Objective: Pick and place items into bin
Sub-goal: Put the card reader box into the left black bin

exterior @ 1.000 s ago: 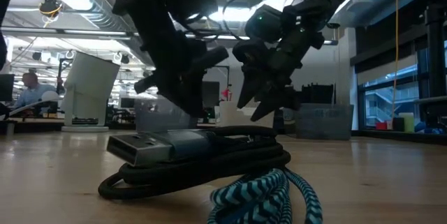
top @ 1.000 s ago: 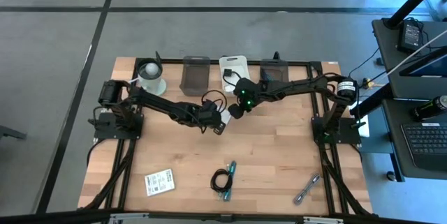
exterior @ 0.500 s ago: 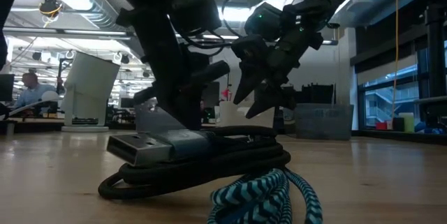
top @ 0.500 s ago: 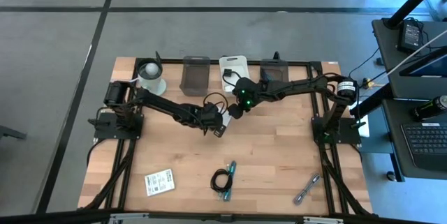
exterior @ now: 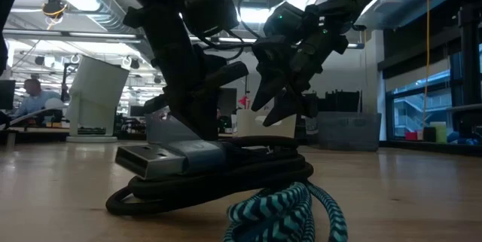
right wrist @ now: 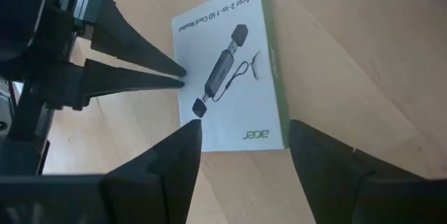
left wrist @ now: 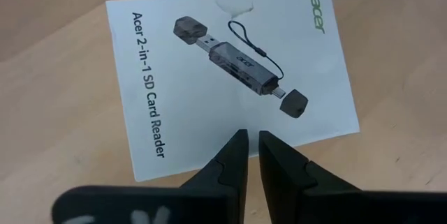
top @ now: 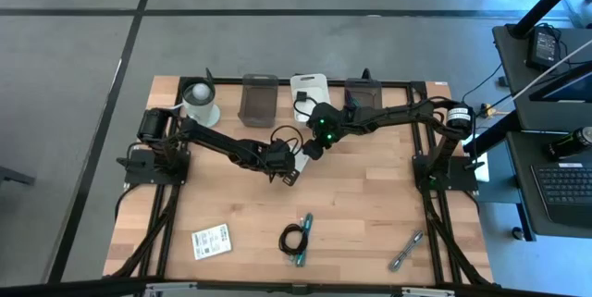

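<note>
Mid-table, toward the back: a white Acer packet (left wrist: 230, 77) lies flat on the wood table (top: 370, 204), print side up, showing an SD card reader. Both grippers are at it.

Left gripper (left wrist: 250, 140): fingers nearly together, a thin gap between the tips, tips at one long edge of the packet. Whether the tips touch the packet, or have its edge clamped between them, I cannot tell. In the high view the left gripper (top: 285, 169) sits just left of the right one. The right wrist view shows the left fingers (right wrist: 140, 74) as two dark spikes pointing at the packet's (right wrist: 230, 70) edge.

Right gripper (right wrist: 244, 137): jaws spread wide, hovering over the packet, holding nothing. High view puts it (top: 310, 149) at table centre, green light on the wrist.

Other items, front half of the table:
- second white packet (top: 211, 241), front left, flat.
- black coiled cable (top: 292, 239) with a teal braided cable (top: 303, 232) touching it, front centre. Low view: cable (exterior: 218, 170) and teal braid (exterior: 290, 208) fill the foreground.
- silver metal piece (top: 405, 250), front right, well apart from the rest.

Back edge: white cup (top: 199, 103) at the left, then a dark bin (top: 259, 100), a white tray (top: 310, 89), and another dark bin (top: 363, 93). A person (exterior: 30, 95) sits far off in the room behind.
</note>
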Action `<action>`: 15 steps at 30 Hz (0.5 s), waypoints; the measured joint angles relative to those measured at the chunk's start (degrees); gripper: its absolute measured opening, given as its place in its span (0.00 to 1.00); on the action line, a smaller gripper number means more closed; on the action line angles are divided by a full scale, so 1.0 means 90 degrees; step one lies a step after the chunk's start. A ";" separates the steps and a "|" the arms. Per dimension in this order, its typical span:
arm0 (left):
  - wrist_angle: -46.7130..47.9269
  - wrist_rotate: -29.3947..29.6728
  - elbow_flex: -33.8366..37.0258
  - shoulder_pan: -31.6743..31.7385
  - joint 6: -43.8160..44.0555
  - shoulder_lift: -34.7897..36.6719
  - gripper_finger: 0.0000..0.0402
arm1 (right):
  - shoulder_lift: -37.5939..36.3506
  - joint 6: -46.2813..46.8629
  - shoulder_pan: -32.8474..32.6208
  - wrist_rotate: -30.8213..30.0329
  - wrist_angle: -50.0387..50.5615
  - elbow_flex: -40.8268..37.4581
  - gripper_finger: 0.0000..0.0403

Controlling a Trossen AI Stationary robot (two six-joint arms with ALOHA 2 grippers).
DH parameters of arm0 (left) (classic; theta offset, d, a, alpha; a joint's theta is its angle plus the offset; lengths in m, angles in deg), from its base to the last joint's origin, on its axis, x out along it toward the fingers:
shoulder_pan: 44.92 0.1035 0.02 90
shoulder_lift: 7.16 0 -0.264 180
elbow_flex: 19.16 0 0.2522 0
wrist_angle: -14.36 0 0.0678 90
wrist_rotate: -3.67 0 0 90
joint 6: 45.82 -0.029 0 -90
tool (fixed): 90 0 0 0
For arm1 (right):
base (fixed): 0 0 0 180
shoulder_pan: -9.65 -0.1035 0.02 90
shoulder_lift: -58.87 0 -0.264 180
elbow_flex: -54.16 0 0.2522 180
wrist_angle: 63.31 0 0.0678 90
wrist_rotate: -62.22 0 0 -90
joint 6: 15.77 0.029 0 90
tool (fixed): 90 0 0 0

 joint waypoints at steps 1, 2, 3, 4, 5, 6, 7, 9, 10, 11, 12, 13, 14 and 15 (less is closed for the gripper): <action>0.0003 -0.0022 0.0000 -0.0002 -0.0004 0.0000 0.08 | 0.0000 0.0055 -0.0006 0.0000 0.0000 0.0000 0.54; 0.0003 -0.0063 0.0000 -0.0012 -0.0012 0.0000 0.08 | 0.0000 0.0142 -0.0023 0.0002 0.0002 0.0000 0.54; 0.0003 -0.0102 0.0000 -0.0028 -0.0062 0.0000 0.08 | 0.0000 0.0191 -0.0056 0.0001 0.0004 0.0000 0.54; 0.0003 -0.0144 0.0000 -0.0052 -0.0132 0.0000 0.08 | 0.0000 0.0274 -0.0090 -0.0013 0.0007 0.0000 0.54; 0.0003 -0.0186 0.0000 -0.0078 -0.0216 0.0000 0.08 | 0.0000 0.0311 -0.0134 -0.0013 0.0008 0.0000 0.54; 0.0003 -0.0219 0.0000 -0.0108 -0.0283 0.0000 0.08 | 0.0000 0.0316 -0.0182 -0.0012 0.0008 0.0000 0.54; 0.0003 -0.0227 0.0000 -0.0135 -0.0324 0.0000 0.08 | 0.0000 0.0316 -0.0226 -0.0025 0.0010 0.0000 0.54; 0.0003 -0.0234 0.0000 -0.0189 -0.0376 0.0000 0.08 | 0.0000 0.0318 -0.0308 -0.0167 0.0010 0.0000 0.54; 0.0007 -0.0232 0.0000 -0.0213 -0.0387 0.0000 0.08 | 0.0000 0.0318 -0.0331 -0.0231 0.0011 0.0000 0.54; 0.0012 -0.0232 0.0000 -0.0241 -0.0389 0.0000 0.08 | 0.0000 0.0318 -0.0346 -0.0266 0.0010 0.0000 0.54; 0.0014 -0.0231 0.0000 -0.0276 -0.0389 -0.0002 0.08 | 0.0000 0.0323 -0.0354 -0.0282 0.0011 0.0000 0.54; 0.0019 -0.0231 0.0001 -0.0312 -0.0389 -0.0002 0.08 | 0.0000 0.0330 -0.0355 -0.0279 0.0014 0.0000 0.54; 0.0022 -0.0230 0.0002 -0.0352 -0.0389 -0.0004 0.08 | 0.0000 0.0369 -0.0367 -0.0276 0.0022 0.0000 0.54; 0.0024 -0.0218 0.0002 -0.0403 -0.0389 -0.0005 0.08 | 0.0000 0.0470 -0.0387 -0.0274 0.0028 0.0000 0.54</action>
